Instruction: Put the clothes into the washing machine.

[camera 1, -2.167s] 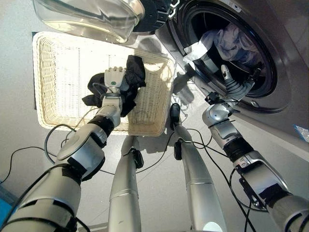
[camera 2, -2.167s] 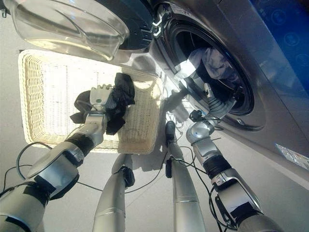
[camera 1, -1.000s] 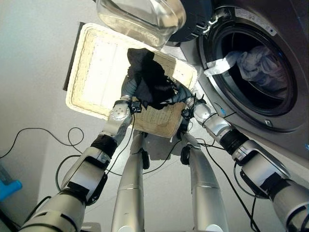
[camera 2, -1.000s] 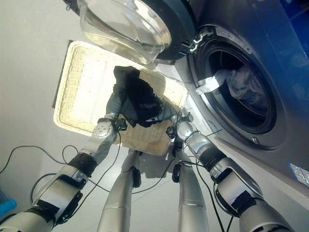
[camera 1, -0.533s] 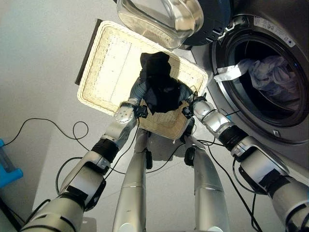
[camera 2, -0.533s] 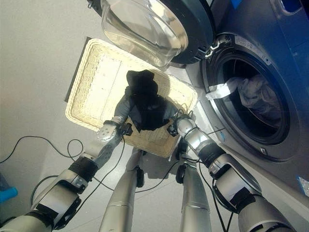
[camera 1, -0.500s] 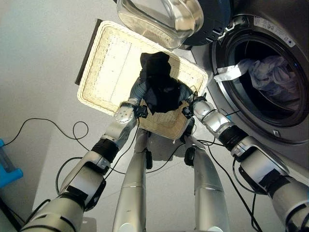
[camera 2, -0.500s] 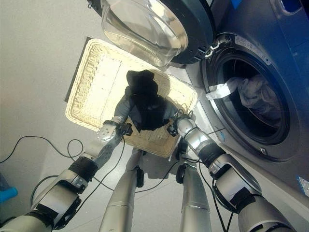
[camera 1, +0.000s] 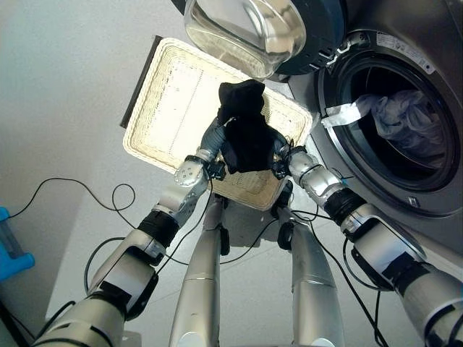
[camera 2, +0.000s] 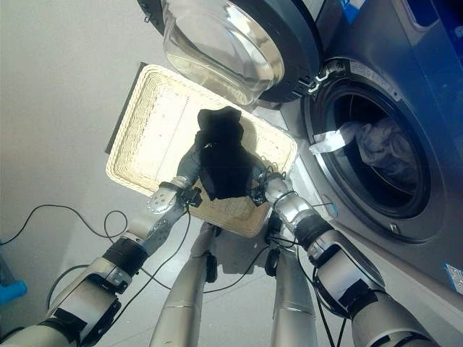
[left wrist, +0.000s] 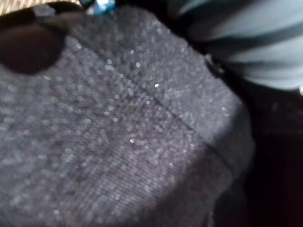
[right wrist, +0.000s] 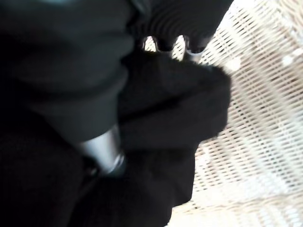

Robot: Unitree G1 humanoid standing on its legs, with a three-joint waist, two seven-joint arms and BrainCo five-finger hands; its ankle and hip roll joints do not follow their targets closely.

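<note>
A black knitted garment point(camera 1: 246, 134) was held up above the pale woven wicker basket point(camera 1: 170, 108), bunched between the two hands and clear of the basket's floor. The left hand point(camera 1: 214, 139) was seen at the garment's left edge, its fingers lost in the cloth; whether they were clenched could not be told. The right hand point(camera 1: 282, 155) was seen at the garment's right edge, and in the right wrist view its silver thumb point(right wrist: 105, 150) and dark-tipped fingers point(right wrist: 164, 43) were still spread round a fold of the black cloth. The basket was set on the grey floor point(camera 1: 65, 108), just beside the grey front-loading washing machine point(camera 2: 405, 94). The machine's round glass-bowled door point(camera 1: 249, 29) was swung open above the basket. Pale blue-white laundry point(camera 1: 401, 119) was lying inside the drum, with a white strip point(camera 1: 343, 113) draped over the drum's rim.
</note>
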